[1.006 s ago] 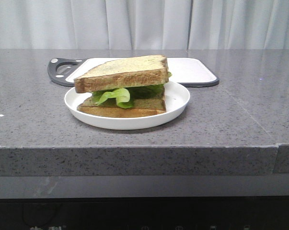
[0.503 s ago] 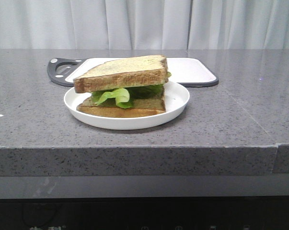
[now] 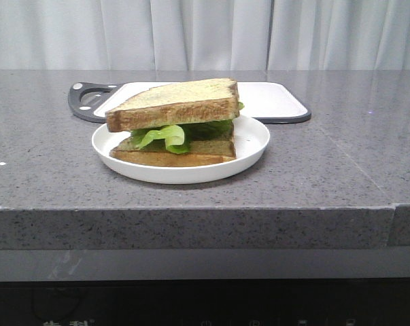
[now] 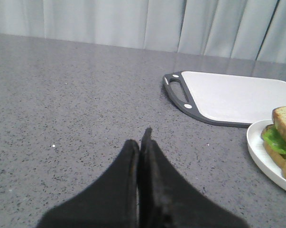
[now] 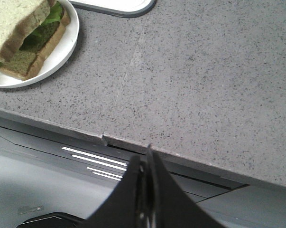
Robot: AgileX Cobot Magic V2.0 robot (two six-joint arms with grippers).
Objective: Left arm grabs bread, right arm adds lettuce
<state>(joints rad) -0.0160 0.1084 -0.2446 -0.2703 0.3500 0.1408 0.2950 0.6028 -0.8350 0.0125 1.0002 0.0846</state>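
Observation:
The thick bread slice point(image 3: 174, 104) lies on top of the green lettuce point(image 3: 165, 134), which lies on a thinner slice point(image 3: 174, 153) in the white plate point(image 3: 252, 142). The stack also shows in the left wrist view point(image 4: 281, 137) and in the right wrist view point(image 5: 19, 23). My left gripper point(image 4: 141, 142) is shut and empty, over bare counter left of the plate. My right gripper point(image 5: 148, 156) is shut and empty, over the counter's front edge, right of the plate. Neither arm shows in the front view.
A white cutting board with a dark rim and handle point(image 3: 272, 102) lies behind the plate; it also shows in the left wrist view point(image 4: 228, 95). The grey stone counter point(image 3: 340, 170) ends at a front edge point(image 5: 133, 142). Curtains hang behind.

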